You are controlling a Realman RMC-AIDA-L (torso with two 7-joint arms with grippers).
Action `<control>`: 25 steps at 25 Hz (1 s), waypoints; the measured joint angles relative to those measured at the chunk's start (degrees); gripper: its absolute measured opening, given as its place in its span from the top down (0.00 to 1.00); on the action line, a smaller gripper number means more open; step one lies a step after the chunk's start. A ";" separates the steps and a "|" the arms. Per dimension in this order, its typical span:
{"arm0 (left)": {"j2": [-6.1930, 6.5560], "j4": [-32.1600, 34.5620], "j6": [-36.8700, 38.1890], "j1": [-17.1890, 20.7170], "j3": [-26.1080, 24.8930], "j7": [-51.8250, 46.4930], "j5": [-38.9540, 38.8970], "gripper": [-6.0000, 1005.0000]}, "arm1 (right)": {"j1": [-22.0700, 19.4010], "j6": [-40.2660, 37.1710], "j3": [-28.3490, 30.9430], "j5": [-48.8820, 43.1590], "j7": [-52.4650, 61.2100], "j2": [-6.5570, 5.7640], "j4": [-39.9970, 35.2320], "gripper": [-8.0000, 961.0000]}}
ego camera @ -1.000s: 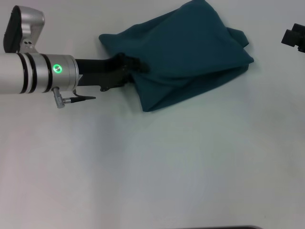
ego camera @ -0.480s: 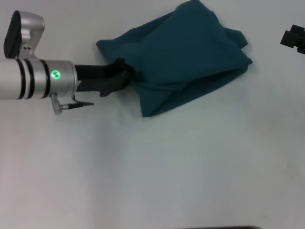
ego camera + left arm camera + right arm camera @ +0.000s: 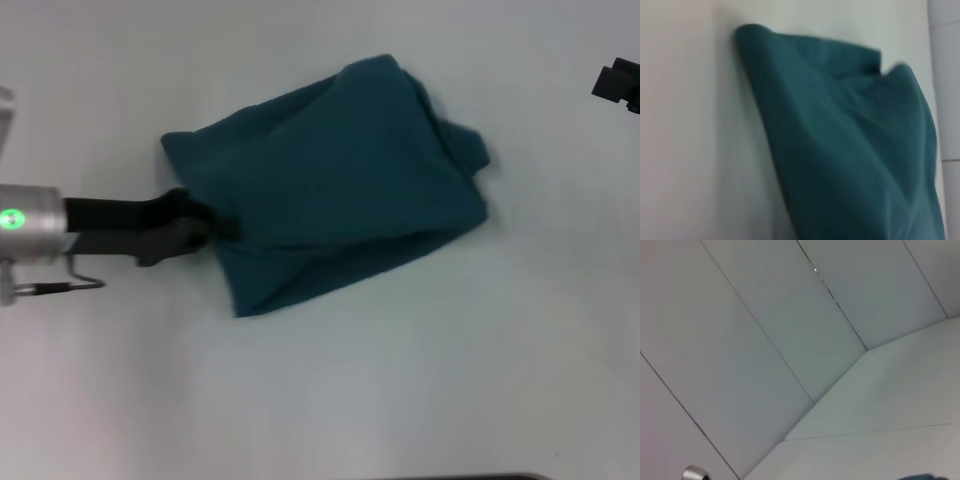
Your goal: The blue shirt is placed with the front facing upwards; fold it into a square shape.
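The blue shirt (image 3: 330, 190) lies folded into a rough slanted rectangle on the white table, with no lettering showing. My left gripper (image 3: 218, 226) is shut on the shirt's left edge, its fingertips tucked into the fabric. The left wrist view shows the shirt (image 3: 850, 150) close up as bunched teal folds. My right gripper (image 3: 620, 82) shows only as a dark shape at the far right edge of the head view, away from the shirt.
The white table (image 3: 400, 380) stretches bare in front of and to the right of the shirt. The right wrist view shows mostly pale wall panels (image 3: 790, 340).
My left gripper has pulled back to the left and toward me, dragging the shirt with it across the table. The right arm has not moved.
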 joint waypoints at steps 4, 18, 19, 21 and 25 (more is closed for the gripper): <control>4.21 0.01 1.22 0.84 -1.26 -0.67 0.01 0.90 | 0.20 0.21 -0.01 -0.12 0.05 0.20 0.00 0.06; 8.56 2.19 -1.13 -1.28 -4.02 -0.58 2.29 0.81 | 2.30 0.47 -0.10 -0.33 0.17 -0.03 2.06 0.06; 8.73 2.43 -0.74 -1.44 -3.95 -0.60 3.18 0.80 | 2.40 0.47 -0.17 -0.33 0.28 -0.09 2.06 0.06; 8.92 2.27 -0.07 -1.60 -4.18 -0.71 5.88 0.79 | 2.64 0.47 -0.39 -0.33 0.61 -0.25 2.06 0.06; 9.18 -1.39 0.23 -0.26 -8.57 -1.64 8.68 0.76 | 3.18 0.52 -0.51 -0.33 1.33 -0.40 2.07 0.06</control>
